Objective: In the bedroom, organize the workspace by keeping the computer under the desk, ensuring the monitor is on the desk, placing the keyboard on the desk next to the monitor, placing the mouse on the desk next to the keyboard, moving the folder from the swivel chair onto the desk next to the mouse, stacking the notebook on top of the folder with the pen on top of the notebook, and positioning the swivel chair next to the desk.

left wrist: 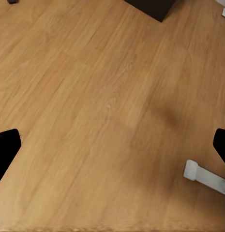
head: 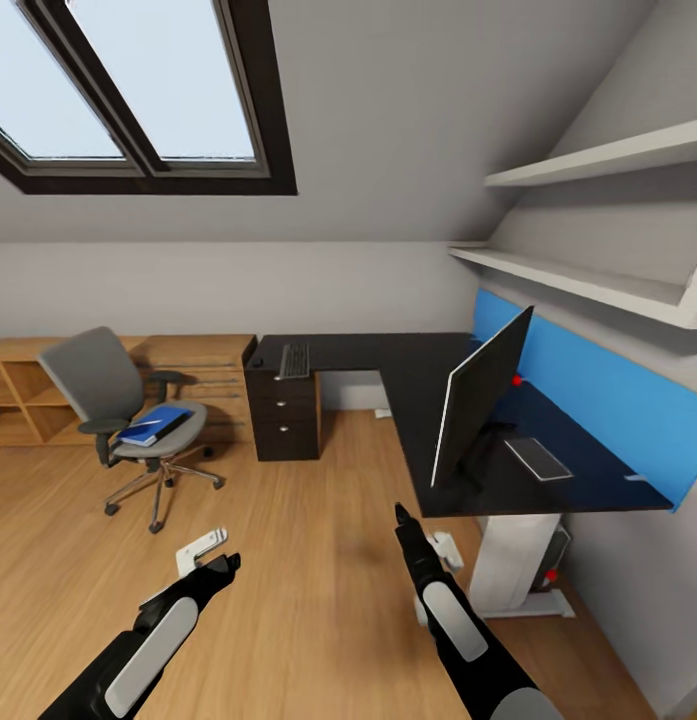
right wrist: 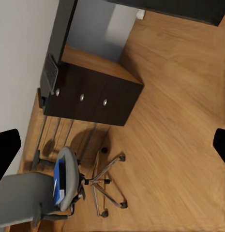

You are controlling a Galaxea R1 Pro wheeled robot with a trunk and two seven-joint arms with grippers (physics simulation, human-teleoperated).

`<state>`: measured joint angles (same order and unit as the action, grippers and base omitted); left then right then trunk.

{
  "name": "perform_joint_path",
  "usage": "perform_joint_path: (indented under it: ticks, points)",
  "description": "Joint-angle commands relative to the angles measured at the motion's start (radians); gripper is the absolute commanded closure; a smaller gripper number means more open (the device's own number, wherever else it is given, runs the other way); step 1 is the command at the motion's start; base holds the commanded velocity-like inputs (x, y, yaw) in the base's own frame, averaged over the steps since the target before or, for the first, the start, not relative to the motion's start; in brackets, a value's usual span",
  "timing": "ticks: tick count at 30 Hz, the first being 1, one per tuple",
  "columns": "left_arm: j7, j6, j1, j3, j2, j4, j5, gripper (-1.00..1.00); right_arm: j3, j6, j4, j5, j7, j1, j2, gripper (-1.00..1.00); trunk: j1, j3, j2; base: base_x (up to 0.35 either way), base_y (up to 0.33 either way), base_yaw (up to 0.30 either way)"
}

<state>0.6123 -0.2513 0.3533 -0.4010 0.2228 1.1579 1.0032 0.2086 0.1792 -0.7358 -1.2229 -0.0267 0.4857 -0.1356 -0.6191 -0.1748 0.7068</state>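
The folder (head: 156,424) lies on the chair (head: 123,420) seat, well apart from the surface (head: 388,365); a thin whitish streak on it may be the pen, too small to tell. The keyboard (head: 294,360) lies on the surface's far wing above the drawer unit (head: 285,415), a small dark shape beside it hard to make out. The monitor (head: 478,395) stands edge-on on the near wing, a flat grey notebook (head: 537,457) behind it. The computer (head: 554,560) is mostly hidden behind a white leg. The left gripper (head: 228,565) and right gripper (head: 400,513) hang over bare floor (head: 308,560), holding nothing; the wrist views show both with fingers (left wrist: 6,147) spread wide.
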Motion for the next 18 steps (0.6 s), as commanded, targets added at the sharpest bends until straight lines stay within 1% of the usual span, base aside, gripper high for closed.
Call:
perform_joint_path:
  ticks: [1,4,12,18]
  points:
    - [0.007,-0.002,0.001,-0.003,0.001,0.002,0.004,-1.00,0.005,0.008,0.004,-0.010,-0.006,0.001,0.001,-1.00,0.004,0.002,-0.006,-0.326,-0.107,0.000]
    - [0.007,-0.001,0.001,-0.005,0.000,0.002,0.004,-1.00,0.004,0.010,0.012,-0.008,-0.013,0.002,0.001,-1.00,0.016,0.011,-0.027,-0.326,-0.107,0.000]
    - [0.009,0.001,0.001,-0.007,0.000,0.002,0.000,-1.00,0.005,0.011,0.022,-0.005,-0.019,0.002,0.013,-1.00,0.046,0.036,-0.083,-0.326,-0.107,0.000]
    - [0.010,0.001,0.001,-0.012,-0.001,0.002,-0.001,-1.00,0.008,0.011,0.054,-0.003,-0.021,0.004,0.017,-1.00,0.069,0.055,-0.125,-0.307,-0.101,0.000]
